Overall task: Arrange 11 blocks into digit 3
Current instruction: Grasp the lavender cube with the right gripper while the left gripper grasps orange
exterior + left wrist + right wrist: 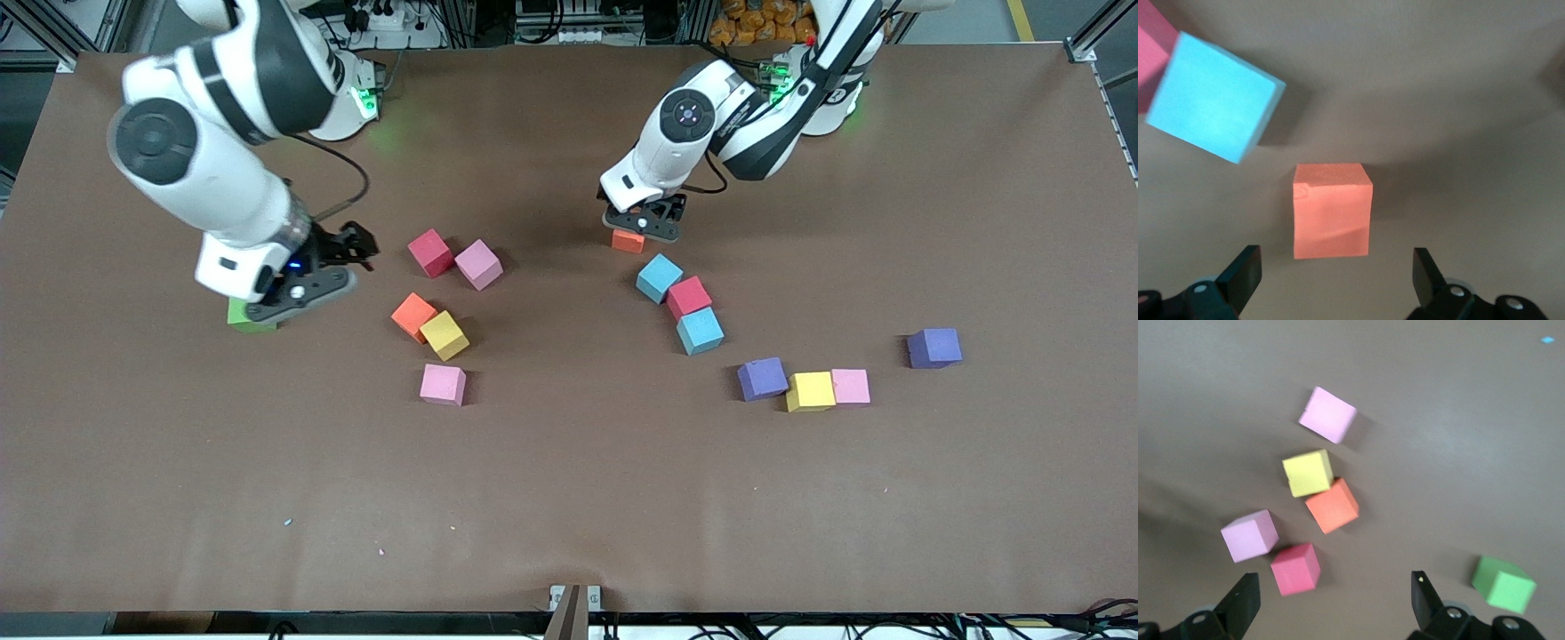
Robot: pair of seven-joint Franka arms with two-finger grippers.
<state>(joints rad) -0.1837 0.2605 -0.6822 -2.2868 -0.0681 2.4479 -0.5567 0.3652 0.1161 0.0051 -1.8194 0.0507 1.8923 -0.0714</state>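
Left hand [1335, 280] gapes unclenched over an orange block [1332, 210]; right hand [1335, 600] gapes near a green cube [1503, 584].

A brown table [569, 498] carries scattered blocks [443, 384] in loose clusters, plus one green cube [246, 318].

My arms [222, 151] wear glossy white plastic shells with black joints that shine under the lamps. My fingers [1238, 277] are matt black plastic. The table [569, 498] is covered in a dull brown sheet, smooth, faintly creased. The blocks [443, 384] look like matt foam; the orange block [1332, 210] shows a fine, slightly grainy face.
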